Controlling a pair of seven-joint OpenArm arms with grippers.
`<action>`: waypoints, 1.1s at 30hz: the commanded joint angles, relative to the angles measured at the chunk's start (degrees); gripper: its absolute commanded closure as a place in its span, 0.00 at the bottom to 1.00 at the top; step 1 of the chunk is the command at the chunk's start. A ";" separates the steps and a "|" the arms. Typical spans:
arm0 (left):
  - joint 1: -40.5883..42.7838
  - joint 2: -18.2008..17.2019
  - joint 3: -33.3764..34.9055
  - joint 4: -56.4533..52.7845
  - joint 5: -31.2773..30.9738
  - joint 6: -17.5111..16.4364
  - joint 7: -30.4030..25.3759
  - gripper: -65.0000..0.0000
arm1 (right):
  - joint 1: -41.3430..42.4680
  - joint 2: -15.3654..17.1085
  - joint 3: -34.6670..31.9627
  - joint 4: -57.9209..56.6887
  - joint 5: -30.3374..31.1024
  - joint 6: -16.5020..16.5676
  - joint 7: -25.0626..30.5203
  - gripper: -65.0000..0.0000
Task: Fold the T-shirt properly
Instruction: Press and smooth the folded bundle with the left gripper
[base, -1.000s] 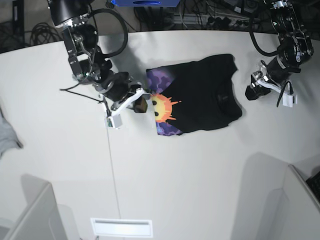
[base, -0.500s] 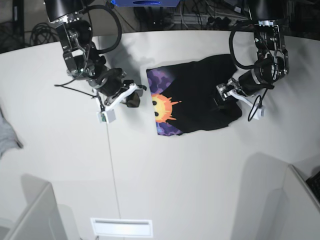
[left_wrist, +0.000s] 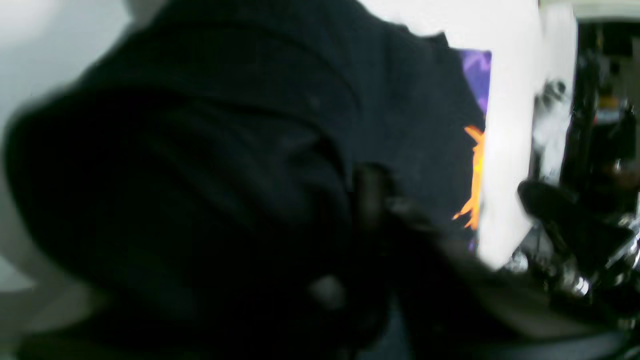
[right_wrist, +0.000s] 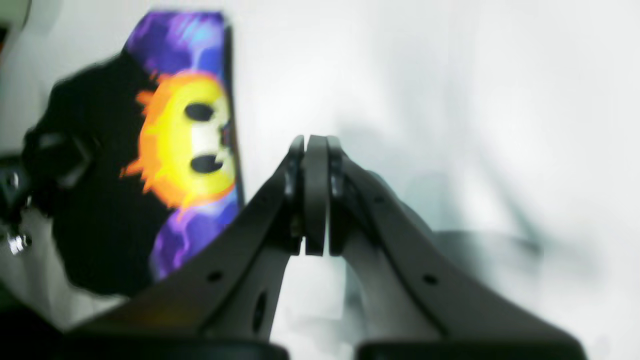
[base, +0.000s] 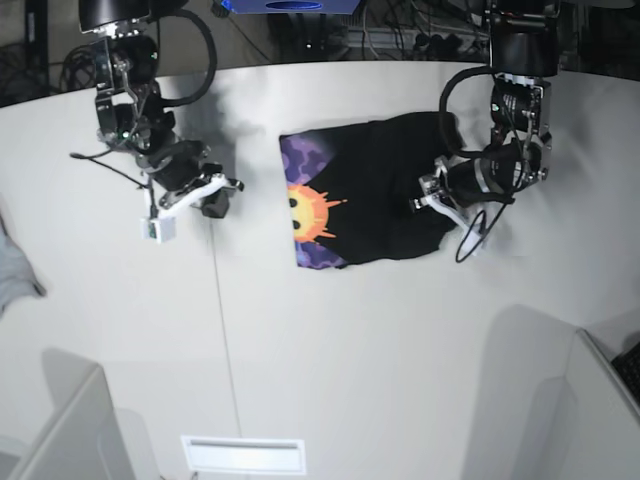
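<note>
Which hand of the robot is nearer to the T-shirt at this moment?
The left hand. It is at the plain black edge of the T-shirt, opposite the sun print. The right hand is shut and apart from the shirt, over bare table beside the print.

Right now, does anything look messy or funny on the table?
Yes. The black cloth T-shirt with the sun face lies crooked and lumpy on the white table, its edge by the left claw bunched up, not a neat fold.
</note>
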 joint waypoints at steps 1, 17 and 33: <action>-0.71 -1.45 1.47 -0.94 2.78 1.34 2.20 0.90 | -0.15 0.52 1.55 1.02 0.18 0.60 0.77 1.00; -28.32 -8.57 53.25 -4.72 7.17 1.17 2.29 1.00 | -7.53 0.26 22.30 0.67 0.10 0.60 0.51 1.00; -34.38 1.27 68.37 -3.93 35.74 -16.68 1.76 1.00 | -13.77 -5.54 29.15 0.67 -0.34 0.60 0.95 1.00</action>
